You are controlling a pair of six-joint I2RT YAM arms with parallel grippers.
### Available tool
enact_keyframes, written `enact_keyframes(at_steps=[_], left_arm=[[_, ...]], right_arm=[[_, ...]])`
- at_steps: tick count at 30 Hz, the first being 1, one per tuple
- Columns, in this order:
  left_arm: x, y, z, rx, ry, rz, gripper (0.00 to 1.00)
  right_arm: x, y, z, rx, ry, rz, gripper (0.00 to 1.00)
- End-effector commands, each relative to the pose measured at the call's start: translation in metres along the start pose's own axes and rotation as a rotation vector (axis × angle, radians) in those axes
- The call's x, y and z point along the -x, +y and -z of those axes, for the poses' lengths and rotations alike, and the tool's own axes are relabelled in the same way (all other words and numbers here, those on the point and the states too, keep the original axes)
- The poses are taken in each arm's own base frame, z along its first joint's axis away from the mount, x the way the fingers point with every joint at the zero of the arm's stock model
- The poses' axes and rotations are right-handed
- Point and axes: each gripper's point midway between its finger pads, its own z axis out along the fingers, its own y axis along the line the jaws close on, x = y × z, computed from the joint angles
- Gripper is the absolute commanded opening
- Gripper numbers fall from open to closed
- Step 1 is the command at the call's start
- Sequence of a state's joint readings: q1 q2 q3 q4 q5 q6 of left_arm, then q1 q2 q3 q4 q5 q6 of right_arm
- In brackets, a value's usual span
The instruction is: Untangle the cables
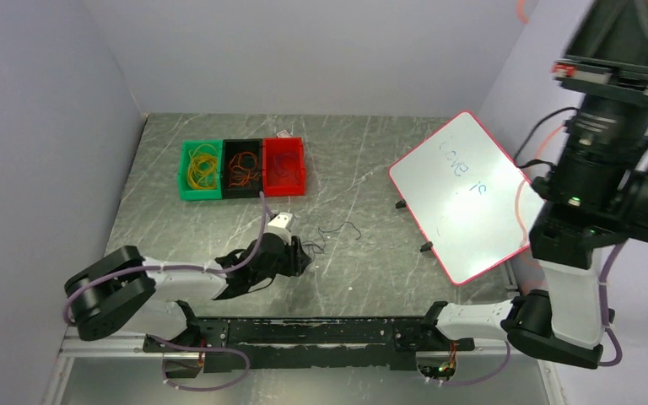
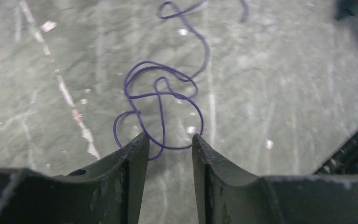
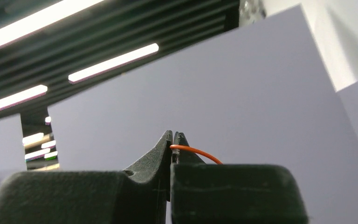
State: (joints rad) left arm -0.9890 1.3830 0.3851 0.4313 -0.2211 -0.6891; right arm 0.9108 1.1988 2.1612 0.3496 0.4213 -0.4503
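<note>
A dark thin cable tangle [image 2: 161, 100] lies on the grey table, its nearest loop just in front of and between the tips of my left gripper [image 2: 170, 137], which is open and empty. In the top view the left gripper [image 1: 300, 253] sits low at the table's middle, with the dark cables [image 1: 339, 229] just to its right. My right gripper [image 3: 173, 136] is shut on a thin orange cable [image 3: 196, 151] and is raised high, facing the wall and ceiling. In the top view only the right arm [image 1: 595, 169] shows, not its fingers.
Three bins stand at the back left: a green bin [image 1: 182, 173] with yellow cables, a black bin [image 1: 242, 145] with orange and red cables, and a red bin [image 1: 301, 164]. A red-framed whiteboard [image 1: 464, 198] leans at the right. Walls close in on the left, back and right.
</note>
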Motion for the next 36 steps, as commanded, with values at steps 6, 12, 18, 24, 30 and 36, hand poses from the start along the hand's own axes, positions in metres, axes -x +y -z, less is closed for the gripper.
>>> enact_keyframes(at_steps=[6, 12, 18, 24, 30, 36], left_arm=[[0.028, -0.042, 0.041, -0.133, -0.063, -0.137, 0.69], [0.052, -0.034, 0.072, -0.103, -0.148, -0.096, 0.86], [0.105, -0.064, 0.117, -0.253, -0.347, -0.120, 0.90], [0.156, -0.113, 0.158, -0.417, -0.482, -0.249, 0.92], [0.185, -0.154, 0.163, -0.508, -0.532, -0.338, 0.93], [0.211, -0.198, 0.165, -0.624, -0.600, -0.415, 0.93]], right_arm=[[-0.074, 0.025, 0.020, 0.040, 0.197, -0.036, 0.00], [-0.124, 0.048, 0.039, 0.087, 0.322, -0.096, 0.00], [-0.167, 0.073, 0.058, 0.141, 0.428, -0.157, 0.00], [-0.188, 0.091, 0.072, 0.191, 0.501, -0.230, 0.00], [-0.203, 0.103, 0.087, 0.215, 0.548, -0.304, 0.00], [-0.206, 0.108, 0.091, 0.217, 0.557, -0.353, 0.00]])
